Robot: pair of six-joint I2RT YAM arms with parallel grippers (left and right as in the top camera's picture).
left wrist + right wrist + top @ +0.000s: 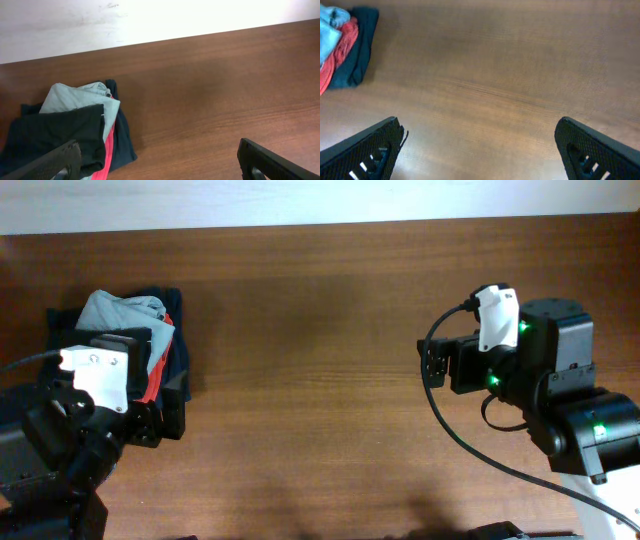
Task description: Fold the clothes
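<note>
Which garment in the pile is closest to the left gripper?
The black T-shirt, at the pile's front edge by the left gripper. The light grey-blue garment lies behind it; the orange-red garment and the navy garment peek out alongside.

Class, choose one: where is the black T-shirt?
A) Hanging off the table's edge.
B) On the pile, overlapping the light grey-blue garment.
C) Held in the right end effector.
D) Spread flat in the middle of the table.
B: the left wrist view shows the black T-shirt lying over the light grey-blue garment.

Overhead top-down; both wrist views low over table (320,330)
</note>
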